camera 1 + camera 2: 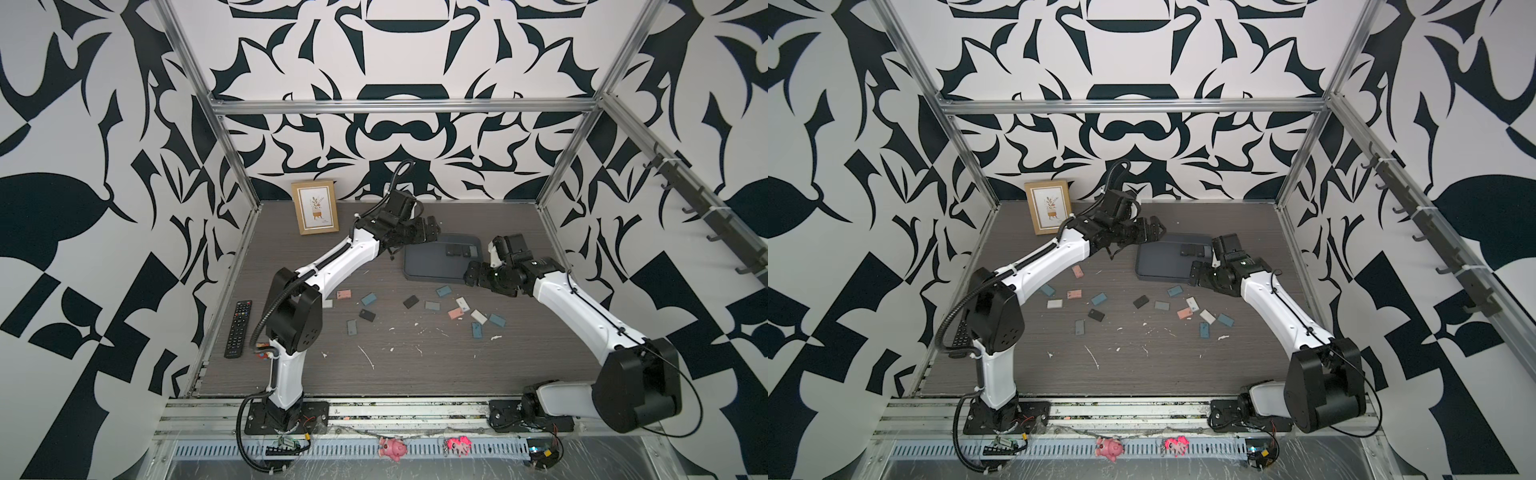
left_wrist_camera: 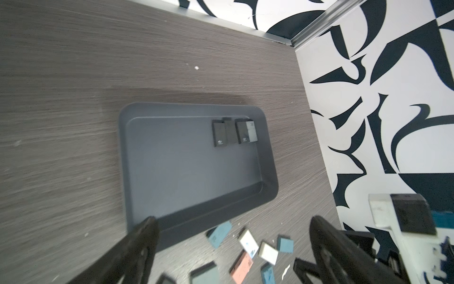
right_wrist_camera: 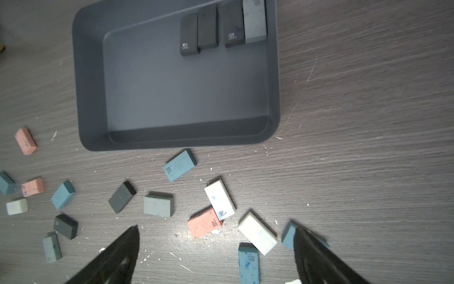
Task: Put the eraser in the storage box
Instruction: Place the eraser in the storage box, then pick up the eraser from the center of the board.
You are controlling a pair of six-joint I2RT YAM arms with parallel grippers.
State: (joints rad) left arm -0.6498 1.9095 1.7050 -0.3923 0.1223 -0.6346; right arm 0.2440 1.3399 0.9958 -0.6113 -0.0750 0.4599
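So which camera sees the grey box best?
The left wrist view: the storage box sits nearly whole, four erasers inside. The right wrist view shows it close, one end cut off. In both top views it is small, partly hidden.

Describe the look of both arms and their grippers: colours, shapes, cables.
The left arm and right arm match: glossy white link shells between bulky black joint housings. A ribbed black conduit runs along the left arm; a thin black cable runs along the right one. The left gripper and right gripper have black, tapering fingers.
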